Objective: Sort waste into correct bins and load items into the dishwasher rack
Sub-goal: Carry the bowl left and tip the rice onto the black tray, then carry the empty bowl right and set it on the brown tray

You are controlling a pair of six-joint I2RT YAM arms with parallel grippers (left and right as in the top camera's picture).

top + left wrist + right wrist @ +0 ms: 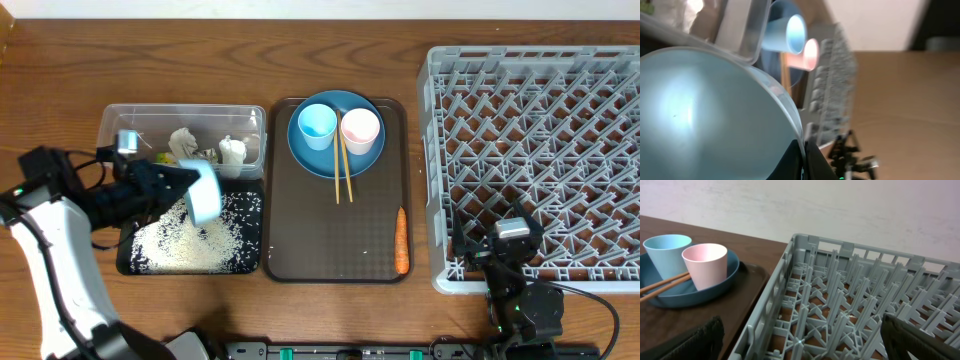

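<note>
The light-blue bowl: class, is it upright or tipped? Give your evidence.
Tipped. The light-blue bowl, gripped at its rim by the left gripper, stands on edge over the black tray, where rice grains lie scattered.

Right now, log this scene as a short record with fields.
left fingers: shut on the light-blue bowl, which is tipped above the black tray
black tray: rice grains
clear tub: crumpled napkins
serving tray: dark-blue plate carrying light-blue cup, pink cup, chopsticks; carrot at right edge
dishwasher rack: no dishes seen
right fingers: open, at the rack's near edge
</note>
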